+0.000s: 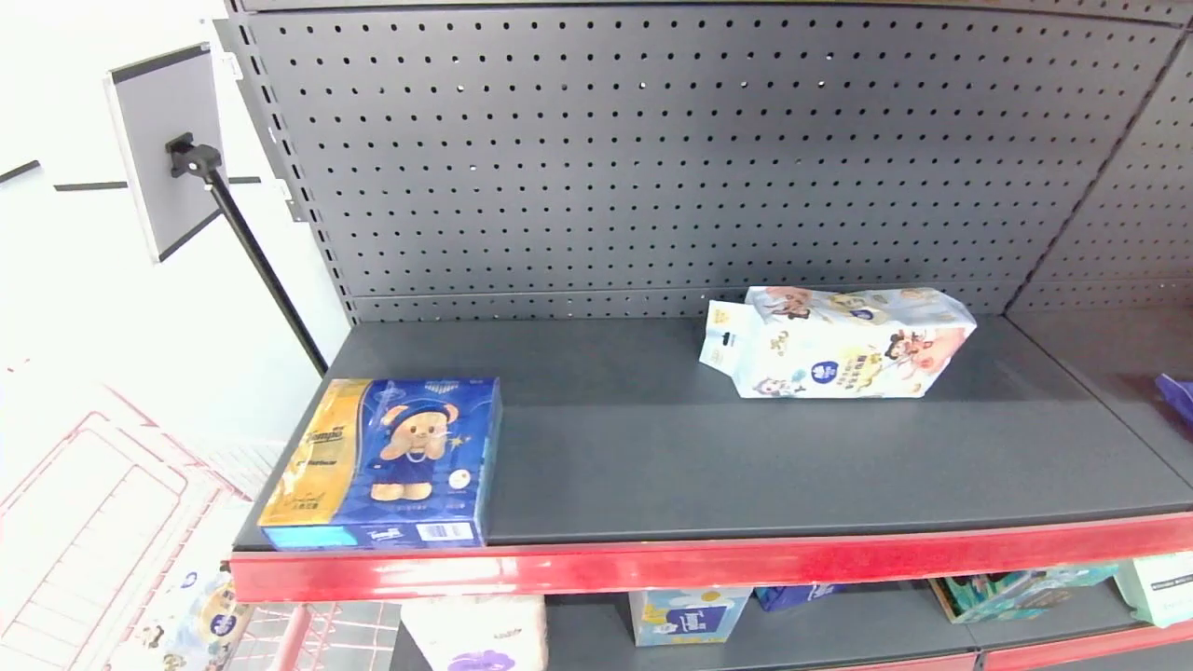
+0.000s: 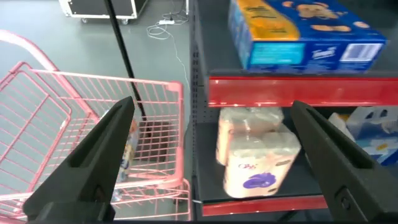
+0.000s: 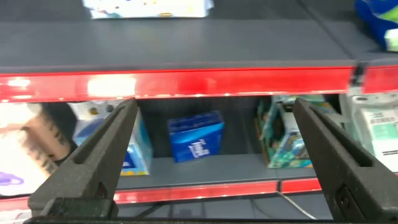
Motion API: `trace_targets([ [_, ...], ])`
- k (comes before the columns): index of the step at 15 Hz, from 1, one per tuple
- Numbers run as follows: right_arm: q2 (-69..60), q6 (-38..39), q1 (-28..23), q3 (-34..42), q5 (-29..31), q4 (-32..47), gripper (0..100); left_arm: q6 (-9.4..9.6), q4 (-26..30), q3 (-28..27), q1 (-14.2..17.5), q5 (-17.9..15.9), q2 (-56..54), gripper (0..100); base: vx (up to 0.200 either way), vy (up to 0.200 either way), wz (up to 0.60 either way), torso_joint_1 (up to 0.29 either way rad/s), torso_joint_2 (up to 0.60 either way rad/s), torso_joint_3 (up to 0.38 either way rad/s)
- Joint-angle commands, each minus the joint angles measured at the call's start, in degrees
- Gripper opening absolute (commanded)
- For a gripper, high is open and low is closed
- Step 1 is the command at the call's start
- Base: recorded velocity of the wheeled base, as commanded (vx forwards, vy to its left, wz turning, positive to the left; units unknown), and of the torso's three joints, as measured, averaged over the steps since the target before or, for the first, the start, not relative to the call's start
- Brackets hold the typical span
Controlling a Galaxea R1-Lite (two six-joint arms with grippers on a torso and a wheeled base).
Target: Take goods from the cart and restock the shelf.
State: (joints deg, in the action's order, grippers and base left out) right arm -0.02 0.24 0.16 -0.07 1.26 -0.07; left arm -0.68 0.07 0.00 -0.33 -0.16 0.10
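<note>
A blue and gold tissue box (image 1: 387,463) with a bear picture lies at the front left of the dark shelf (image 1: 746,466); the same box (image 2: 305,31) is seen above the red shelf edge. A white printed tissue pack (image 1: 834,342) lies toward the back right, and its lower edge (image 3: 149,7) shows on the shelf. The pink wire cart (image 1: 102,531) stands low at the left, with a printed pack (image 1: 191,624) in it. My left gripper (image 2: 211,168) is open beside the cart (image 2: 93,118), below shelf level. My right gripper (image 3: 214,165) is open before the red shelf edge (image 3: 199,81).
The lower shelf holds a cream roll pack (image 2: 255,155), a small blue pack (image 3: 196,137), a white and blue box (image 1: 688,615) and green packs (image 3: 283,140). A sign on a black pole (image 1: 163,149) stands left of the pegboard back (image 1: 652,158). A blue item (image 1: 1176,396) sits at the far right.
</note>
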Motion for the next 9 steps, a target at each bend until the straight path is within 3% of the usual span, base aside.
trace_targets([
  [1,0.0,0.0,0.0,0.0,0.0,0.0,100,-0.02,0.0,0.0,0.0,0.0,0.0,100,0.000,0.200,0.00,0.002,0.00,0.002],
  [9,0.0,0.0,0.0,0.0,0.0,0.0,100,-0.02,0.0,0.0,0.1,0.0,0.0,100,0.000,0.200,0.00,0.004,0.00,0.002],
])
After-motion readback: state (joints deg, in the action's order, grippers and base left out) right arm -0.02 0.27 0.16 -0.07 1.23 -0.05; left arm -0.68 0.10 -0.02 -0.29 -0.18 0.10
